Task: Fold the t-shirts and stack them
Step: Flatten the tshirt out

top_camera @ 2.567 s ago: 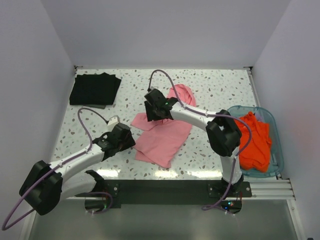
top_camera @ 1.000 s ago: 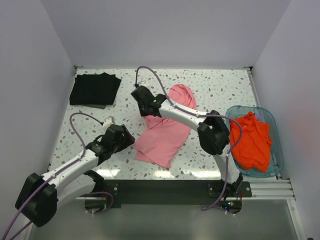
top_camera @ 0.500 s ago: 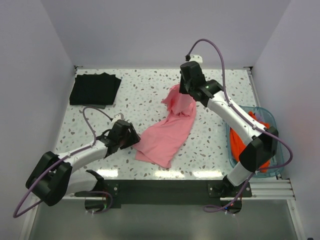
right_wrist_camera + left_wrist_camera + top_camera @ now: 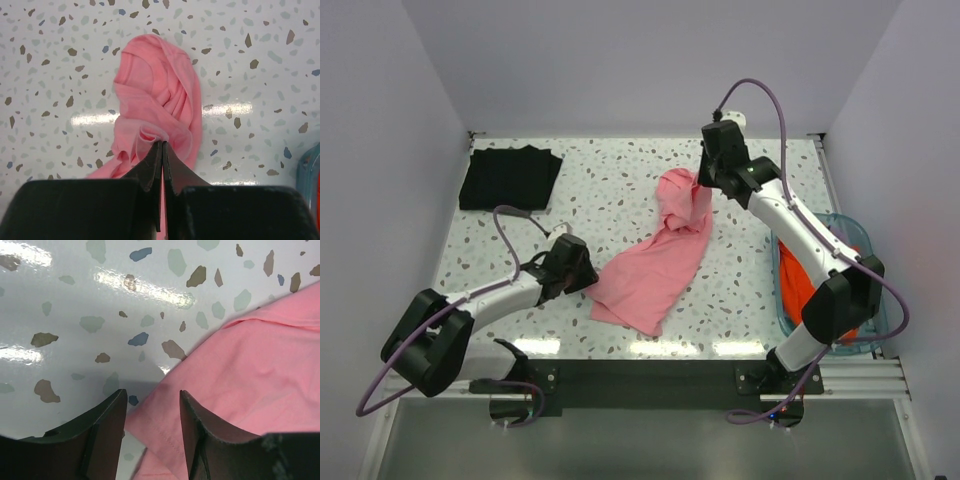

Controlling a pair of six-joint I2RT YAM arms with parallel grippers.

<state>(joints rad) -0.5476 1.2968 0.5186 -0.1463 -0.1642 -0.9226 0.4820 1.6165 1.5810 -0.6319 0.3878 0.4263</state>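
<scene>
A pink t-shirt point(image 4: 655, 270) lies crumpled across the middle of the table, its far end bunched up. My right gripper point(image 4: 703, 183) is shut on that bunched end, and the right wrist view shows a small fold of the pink t-shirt point(image 4: 155, 100) pinched at the right gripper point(image 4: 162, 143). My left gripper point(image 4: 585, 278) sits low at the shirt's near-left corner. It is open, its fingers point(image 4: 105, 425) either side of the hem of the pink t-shirt point(image 4: 260, 365), left gripper point(image 4: 152, 402). A folded black t-shirt point(image 4: 510, 178) lies at the back left. Orange-red t-shirts point(image 4: 794, 285) fill the tub.
The teal plastic tub point(image 4: 850, 347) stands at the right edge, partly behind my right arm; its corner, the tub point(image 4: 307, 167), shows in the right wrist view. White walls close the table on three sides. The speckled tabletop point(image 4: 620, 170) lies between the black and pink shirts.
My right arm swung from the shirt's left side to the back right, pulling the pink cloth's far end with it. The left gripper crept onto the shirt's corner and its jaws narrowed.
</scene>
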